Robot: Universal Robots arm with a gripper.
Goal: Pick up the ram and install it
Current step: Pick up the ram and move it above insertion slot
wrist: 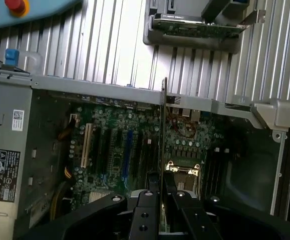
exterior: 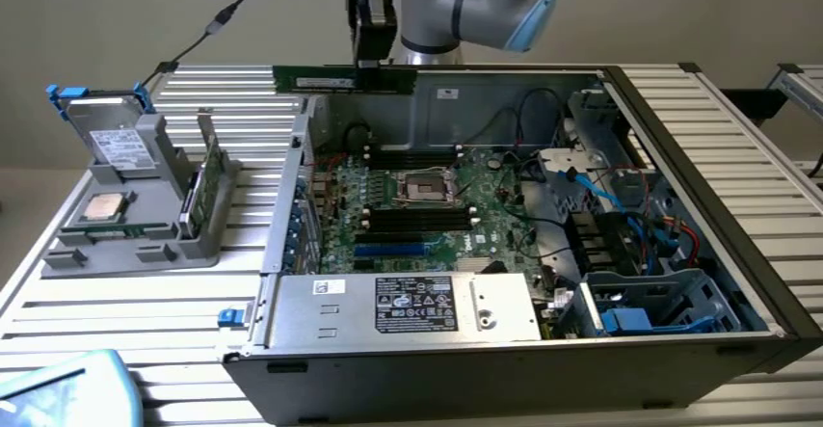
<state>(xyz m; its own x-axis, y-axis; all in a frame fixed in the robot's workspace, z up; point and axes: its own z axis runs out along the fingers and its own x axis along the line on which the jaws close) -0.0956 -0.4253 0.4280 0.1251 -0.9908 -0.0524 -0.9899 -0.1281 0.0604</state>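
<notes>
The ram [exterior: 337, 80] is a thin green stick, held level in the air above the far wall of the open computer case [exterior: 720, 186]. My gripper [exterior: 370, 68] is shut on it a little right of its middle in the exterior view. In the wrist view the ram [wrist: 164, 130] shows edge-on as a thin line running out from between my gripper's [wrist: 163, 196] black fingers, over the green motherboard [wrist: 119, 150]. Black memory slots [exterior: 409, 218] lie on the motherboard on either side of the processor socket [exterior: 423, 189].
A grey holder [exterior: 142, 229] at the exterior view's left carries a silver drive [exterior: 114, 140], a square processor chip [exterior: 103, 207] and an upright board [exterior: 199, 194]. A labelled power supply [exterior: 411, 306] fills the case's near side. Cables and a drive cage [exterior: 643, 302] sit at the right.
</notes>
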